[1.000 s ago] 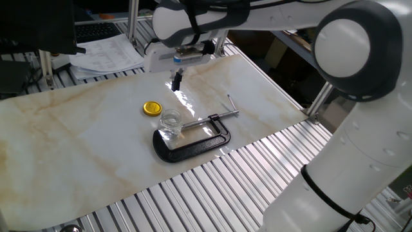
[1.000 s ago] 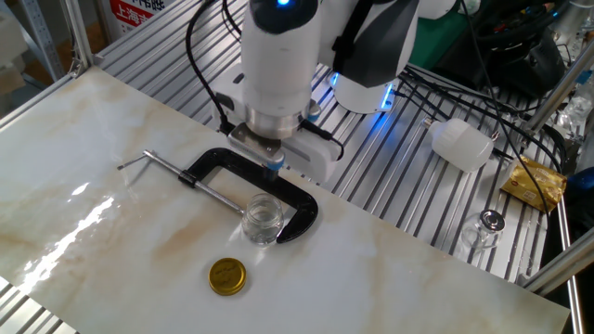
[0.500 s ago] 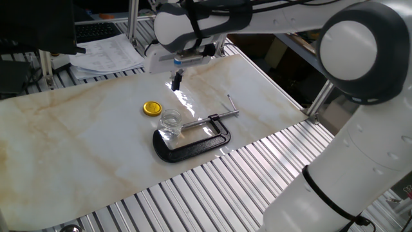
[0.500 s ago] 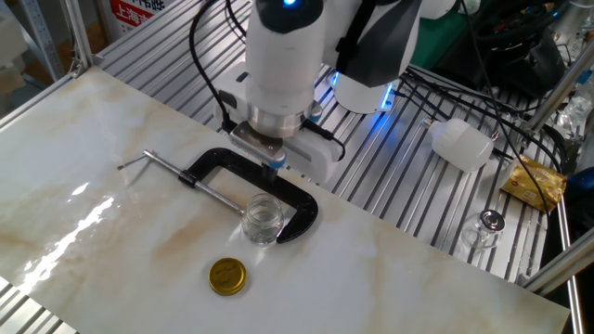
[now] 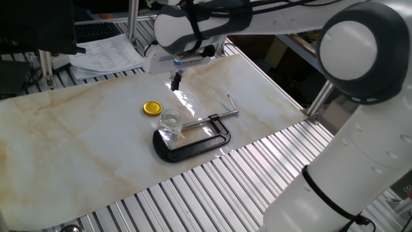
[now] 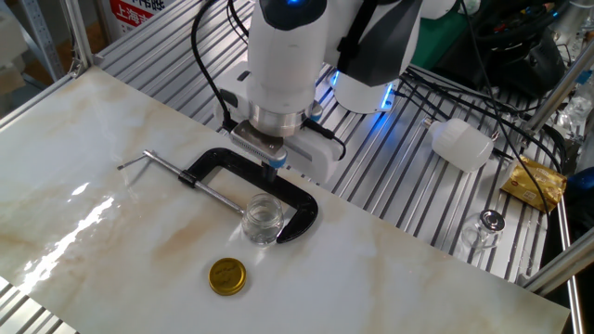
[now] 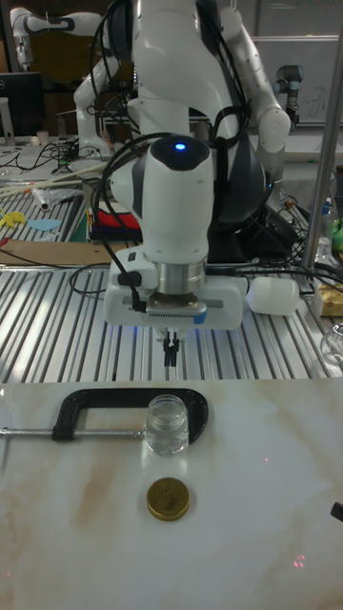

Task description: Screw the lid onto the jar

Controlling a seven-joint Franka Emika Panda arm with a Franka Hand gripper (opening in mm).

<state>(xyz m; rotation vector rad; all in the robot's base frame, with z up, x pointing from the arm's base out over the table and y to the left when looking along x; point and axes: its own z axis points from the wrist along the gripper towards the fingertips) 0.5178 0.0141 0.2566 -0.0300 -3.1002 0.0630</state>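
Note:
The yellow lid (image 5: 152,107) lies flat on the marble table top, with its gold face showing in the other fixed view (image 6: 227,276) and the tall view (image 7: 169,498). Beside it the small clear jar (image 5: 170,121) (image 6: 263,220) (image 7: 167,424) stands upright and uncapped, inside the mouth of a black C-clamp (image 5: 193,140) (image 6: 299,202) (image 7: 95,405). My gripper (image 5: 176,82) (image 6: 275,165) (image 7: 170,355) hangs high above the jar. Its thin fingers are shut with nothing between them.
The clamp's silver screw (image 6: 176,171) reaches out to the side across the marble. Off the table on the slatted frame are a white bottle (image 6: 461,142), a gold packet (image 6: 534,181) and a small glass (image 6: 489,223). Papers (image 5: 106,51) lie beyond the far edge.
The arm has shifted very slightly, but the gripper has stayed in place. The lid, the jar and the clamp have not moved.

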